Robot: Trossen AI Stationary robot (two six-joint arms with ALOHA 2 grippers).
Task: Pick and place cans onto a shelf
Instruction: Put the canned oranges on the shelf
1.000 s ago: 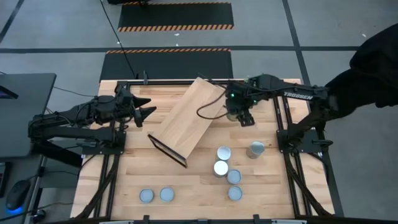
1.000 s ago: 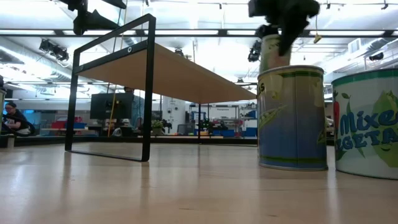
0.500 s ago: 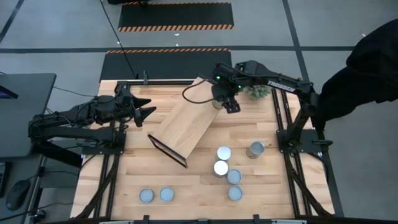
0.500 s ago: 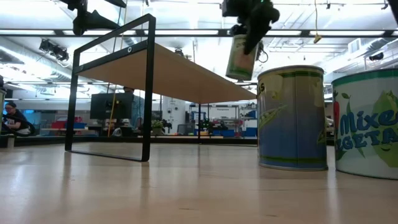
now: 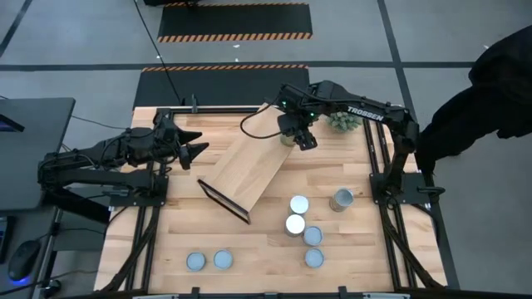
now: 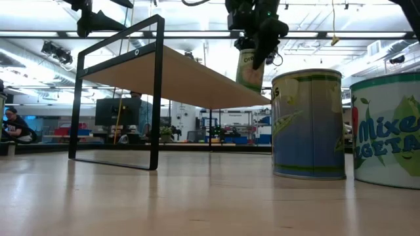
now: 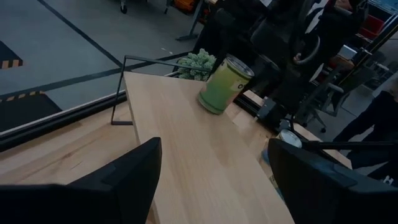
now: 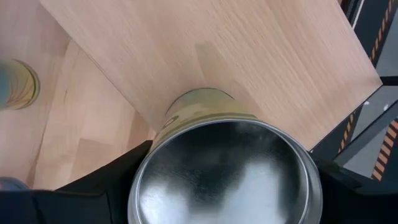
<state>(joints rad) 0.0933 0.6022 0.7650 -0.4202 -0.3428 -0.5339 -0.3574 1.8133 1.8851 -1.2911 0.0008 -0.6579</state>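
My right gripper [image 5: 298, 137] is shut on a green-labelled can [image 7: 225, 84] with a shiny top [image 8: 224, 168], above the far right end of the shelf [image 5: 249, 158]. The shelf is a long light-wood board on black frame legs, lying slantwise across the table's far middle. The can leans in the low view [image 6: 250, 69], its bottom close over the board; whether it touches I cannot tell. Several more cans stand on the tabletop, right of centre [image 5: 299, 204] and near the front edge [image 5: 195, 262]. My left gripper [image 5: 195, 154] waits open at the table's far left, pointing at the shelf. My right gripper pinches the can's side wall just under the top rim [image 8: 140, 186] between its two fingers, one on each side. The fingers come from above, pointing steeply down. The can hangs below them, tilted, its lower end [image 7: 211, 106] over the board's far right end.
A small green plant [image 5: 341, 120] sits at the table's far right, beside the right arm. A person's dark sleeve [image 5: 490, 75] shows beyond the right edge. Two large cans [image 6: 307, 124] fill the low view's right side. Bare board lies along the shelf's middle [image 7: 199, 155].
My right gripper has carried the green can toward the table's left and far edge, from beside the shelf to over its far right end, rolling a little. The can now hangs tilted close above the board. The other cans have stayed put.
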